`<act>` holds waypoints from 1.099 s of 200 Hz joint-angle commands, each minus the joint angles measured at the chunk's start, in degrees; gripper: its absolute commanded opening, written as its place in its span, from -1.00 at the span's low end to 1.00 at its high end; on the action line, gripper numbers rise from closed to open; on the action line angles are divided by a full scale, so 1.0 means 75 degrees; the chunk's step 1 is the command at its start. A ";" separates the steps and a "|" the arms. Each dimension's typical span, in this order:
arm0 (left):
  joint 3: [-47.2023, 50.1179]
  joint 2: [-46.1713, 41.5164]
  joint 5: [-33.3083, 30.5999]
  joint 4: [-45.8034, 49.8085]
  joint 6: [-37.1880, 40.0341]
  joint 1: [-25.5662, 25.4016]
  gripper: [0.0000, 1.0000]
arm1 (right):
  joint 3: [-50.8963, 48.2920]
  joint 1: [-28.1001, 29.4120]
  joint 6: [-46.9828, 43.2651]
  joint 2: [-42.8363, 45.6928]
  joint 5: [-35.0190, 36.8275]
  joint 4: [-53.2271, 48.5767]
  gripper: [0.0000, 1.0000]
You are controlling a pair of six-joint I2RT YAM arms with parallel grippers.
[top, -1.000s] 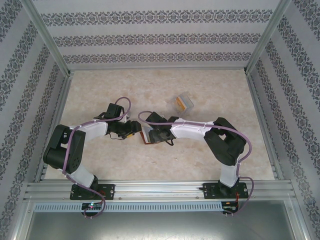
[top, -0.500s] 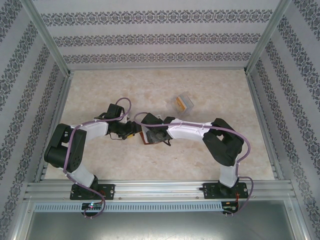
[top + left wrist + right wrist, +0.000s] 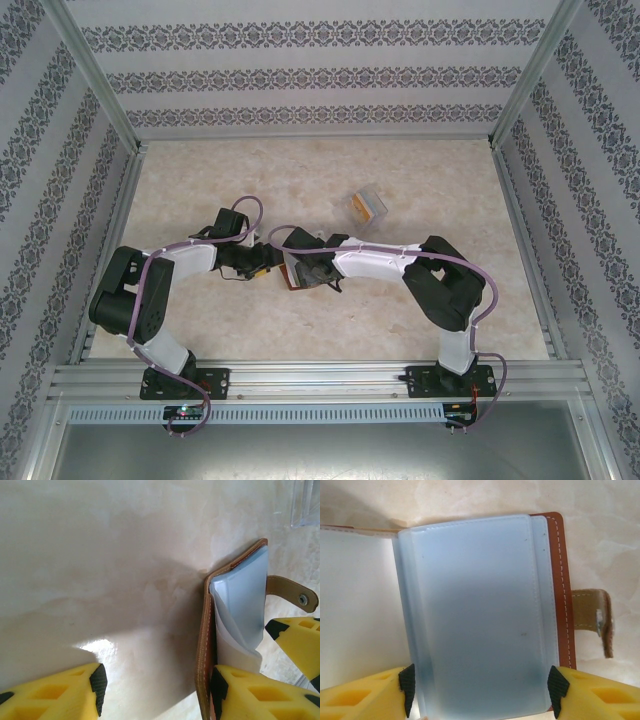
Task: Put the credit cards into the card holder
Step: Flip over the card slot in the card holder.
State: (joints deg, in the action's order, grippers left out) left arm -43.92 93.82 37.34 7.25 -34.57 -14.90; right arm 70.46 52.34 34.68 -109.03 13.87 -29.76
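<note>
Where the two arms met at the centre of the top external frame, the card holder (image 3: pixel 289 278) lay on the pale table (image 3: pixel 200 330), with the left gripper (image 3: pixel 268 268) at its left side and the right gripper (image 3: pixel 302 272) over it. A clear plastic box (image 3: pixel 362 199) sat apart, up and to the right, with an orange credit card (image 3: pixel 370 210) inside. In the left wrist view, the left gripper (image 3: pixel 158 682) had its jaws wide apart. The lower-right finger (image 3: pixel 250 695) was against the brown cover of the card holder (image 3: pixel 204 645), and the lower-left finger (image 3: pixel 75 697) was well clear of it. The blue-grey sleeves (image 3: pixel 240 600) stood open, and the strap with its snap stud (image 3: pixel 302 599) pointed toward the right edge. In the right wrist view, the right gripper (image 3: pixel 482 685) straddled the open card holder (image 3: pixel 475 615), one pad at each side edge of the sleeve stack. Whether the pads pressed on it could not be determined.
</note>
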 commanded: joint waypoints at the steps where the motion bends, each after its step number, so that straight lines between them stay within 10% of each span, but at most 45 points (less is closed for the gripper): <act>1: -0.0001 0.0112 0.0119 -0.0100 0.0004 0.0080 0.18 | 0.0075 -0.0017 0.0080 -0.0065 -0.0044 0.0007 0.39; 220: 0.0067 0.0279 0.0177 -0.0254 -0.0014 0.0084 0.15 | -0.0586 -0.0381 0.0589 0.0353 -0.0652 0.0697 0.35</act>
State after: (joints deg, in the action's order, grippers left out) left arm -43.94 94.54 37.67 6.79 -34.57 -14.87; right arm 67.61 50.33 37.63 -108.14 10.17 -25.26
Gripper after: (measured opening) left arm 0.576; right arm 0.688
